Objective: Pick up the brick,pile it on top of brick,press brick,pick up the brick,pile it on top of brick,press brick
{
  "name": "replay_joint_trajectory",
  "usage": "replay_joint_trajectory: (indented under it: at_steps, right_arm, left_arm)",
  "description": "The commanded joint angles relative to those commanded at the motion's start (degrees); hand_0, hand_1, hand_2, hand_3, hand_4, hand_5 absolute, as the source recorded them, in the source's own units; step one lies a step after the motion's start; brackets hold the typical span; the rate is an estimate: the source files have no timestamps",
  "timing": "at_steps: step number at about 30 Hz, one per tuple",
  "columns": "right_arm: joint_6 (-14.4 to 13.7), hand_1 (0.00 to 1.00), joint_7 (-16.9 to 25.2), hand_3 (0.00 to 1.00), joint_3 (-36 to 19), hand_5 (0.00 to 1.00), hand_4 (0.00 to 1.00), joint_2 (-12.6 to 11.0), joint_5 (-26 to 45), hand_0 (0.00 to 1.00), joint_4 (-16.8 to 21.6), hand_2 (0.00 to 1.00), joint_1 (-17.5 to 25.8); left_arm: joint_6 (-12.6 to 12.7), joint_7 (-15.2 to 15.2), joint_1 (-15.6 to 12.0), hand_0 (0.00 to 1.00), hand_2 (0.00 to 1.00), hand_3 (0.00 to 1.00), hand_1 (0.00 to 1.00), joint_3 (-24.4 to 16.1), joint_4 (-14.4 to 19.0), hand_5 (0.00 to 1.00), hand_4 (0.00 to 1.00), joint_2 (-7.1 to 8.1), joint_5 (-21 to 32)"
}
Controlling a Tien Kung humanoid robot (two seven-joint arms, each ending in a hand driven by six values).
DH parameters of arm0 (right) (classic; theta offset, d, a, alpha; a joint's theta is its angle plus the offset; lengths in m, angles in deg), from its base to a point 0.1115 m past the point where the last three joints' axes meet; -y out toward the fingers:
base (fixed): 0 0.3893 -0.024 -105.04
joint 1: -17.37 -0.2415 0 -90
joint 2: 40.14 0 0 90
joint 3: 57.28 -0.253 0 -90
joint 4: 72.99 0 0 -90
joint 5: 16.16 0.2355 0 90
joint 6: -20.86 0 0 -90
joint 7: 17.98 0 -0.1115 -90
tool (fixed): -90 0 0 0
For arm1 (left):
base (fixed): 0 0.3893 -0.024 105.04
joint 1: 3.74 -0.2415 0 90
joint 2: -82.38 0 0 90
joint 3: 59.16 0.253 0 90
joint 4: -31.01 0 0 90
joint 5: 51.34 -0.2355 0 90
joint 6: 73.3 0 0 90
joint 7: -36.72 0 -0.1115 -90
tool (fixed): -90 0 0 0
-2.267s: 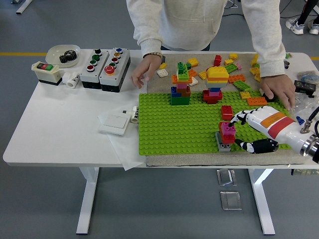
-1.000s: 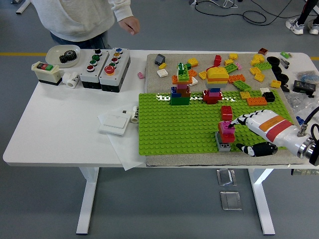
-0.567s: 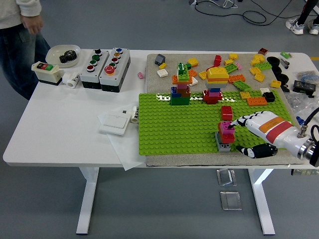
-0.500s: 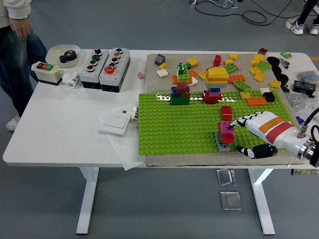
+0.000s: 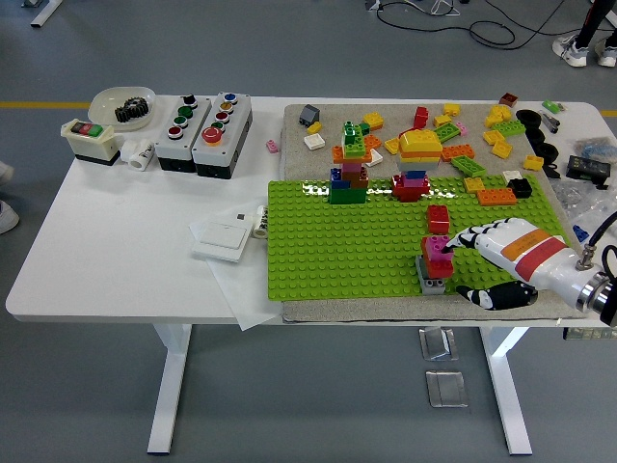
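Near the front right of the green baseplate (image 5: 328, 241) stands a small stack: a pink brick (image 5: 439, 251) on a red brick on a grey brick (image 5: 431, 281). A red brick (image 5: 439, 217) sits just behind it. My right hand (image 5: 463, 266) reaches in from the right edge. Its white fingers (image 5: 472, 237) stretch out flat, the tips resting against the pink brick's top right side. The black thumb (image 5: 494, 294) lies low on the mat, apart from the stack. The hand holds nothing. My left arm is out of the picture.
Other stacks stand at the plate's back: blue-brown-green (image 5: 348, 183), red-blue-pink (image 5: 413, 183), and a yellow dome piece (image 5: 421, 145). Several loose bricks (image 5: 482, 188) lie on the grey mat behind. Button boxes (image 5: 205, 123), a bowl (image 5: 120, 101) and a white switch (image 5: 224, 234) are on the left.
The person has lifted both hands from the table and walked off to the left, out of the picture. My right hand has stayed at the pink brick, shifting only slightly.
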Motion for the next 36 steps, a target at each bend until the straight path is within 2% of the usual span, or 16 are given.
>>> replay_joint_trajectory:
  at_steps: [12, 23, 24, 29, 30, 36]
  right_arm:
    - [-0.5, 0.637, 0.1, 0.709, -0.6, 0.336, 0.703, -0.1, 0.1, 0.616, 0.6, 0.754, 0.2]
    - [-4.0, 0.654, 0.7, 0.743, -2.8, 0.337, 0.716, -0.4, 2.0, 0.640, 2.1, 0.766, 0.9]
    - [-4.2, 0.635, 0.8, 0.710, -3.0, 0.334, 0.704, -0.4, 2.1, 0.621, 2.4, 0.752, 1.1]
    - [-5.8, 0.635, 2.3, 0.710, -3.3, 0.334, 0.704, -0.8, 2.8, 0.621, 5.0, 0.752, 2.9]
    - [-5.9, 0.604, 2.5, 0.673, -3.3, 0.329, 0.692, -0.8, 2.9, 0.591, 5.5, 0.734, 3.2]
    - [-5.9, 0.601, 2.8, 0.665, -2.9, 0.326, 0.689, -0.8, 3.2, 0.590, 6.9, 0.732, 3.9]
  left_arm:
    - [0.0, 0.1, 0.0, 0.790, 0.595, 0.536, 0.694, -0.4, 0.0, 0.503, 0.523, 0.00, -0.3]
    - [0.0, 0.1, 0.2, 0.790, 0.595, 0.536, 0.694, -0.4, 0.0, 0.504, 0.522, 0.05, -0.2]
    - [0.0, 0.1, 0.2, 0.790, 0.594, 0.537, 0.694, -0.4, 0.0, 0.505, 0.522, 0.05, -0.2]
    - [0.0, 0.1, 0.2, 0.790, 0.594, 0.537, 0.694, -0.8, 0.0, 0.505, 0.522, 0.04, -0.5]
    - [0.0, 0.1, 0.2, 0.789, 0.595, 0.536, 0.695, -0.8, 0.0, 0.506, 0.522, 0.03, -0.6]
    - [0.0, 0.2, 0.3, 0.788, 0.595, 0.536, 0.693, -0.8, 0.0, 0.507, 0.522, 0.01, -0.7]
